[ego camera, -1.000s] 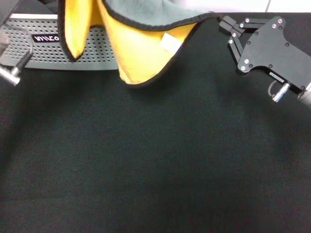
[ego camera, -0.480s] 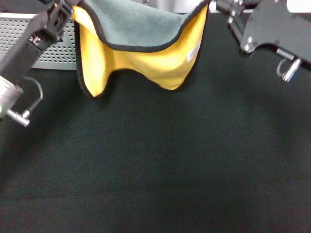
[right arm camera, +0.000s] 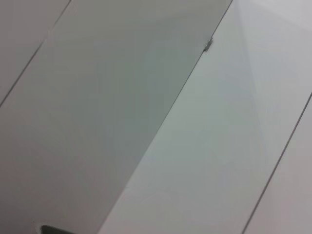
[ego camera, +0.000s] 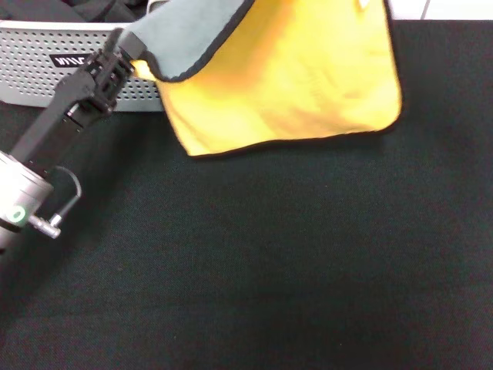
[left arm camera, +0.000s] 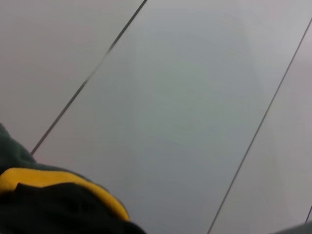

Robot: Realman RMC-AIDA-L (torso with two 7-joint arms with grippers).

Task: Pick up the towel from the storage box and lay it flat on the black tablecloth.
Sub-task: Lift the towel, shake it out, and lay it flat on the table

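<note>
Towel (ego camera: 285,77), yellow face toward us, hangs spread above the far edge of the black tablecloth (ego camera: 254,262). Our left gripper (ego camera: 123,58) is letting go of its grey-backed corner, just before the storage box (ego camera: 46,69) at the far left corner. Our right gripper stays unseen.

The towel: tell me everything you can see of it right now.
The towel is a soft cloth, bright yellow-orange on the face toward the camera, grey on the other, edged in dark trim. It hangs spread out in the air above the black tablecloth, its top running out of the head view. One upper corner is folded over, showing grey, and the left gripper is letting go of that corner in front of the storage box. The lower edge hangs slightly curved. What holds the other corner is out of view.
</note>
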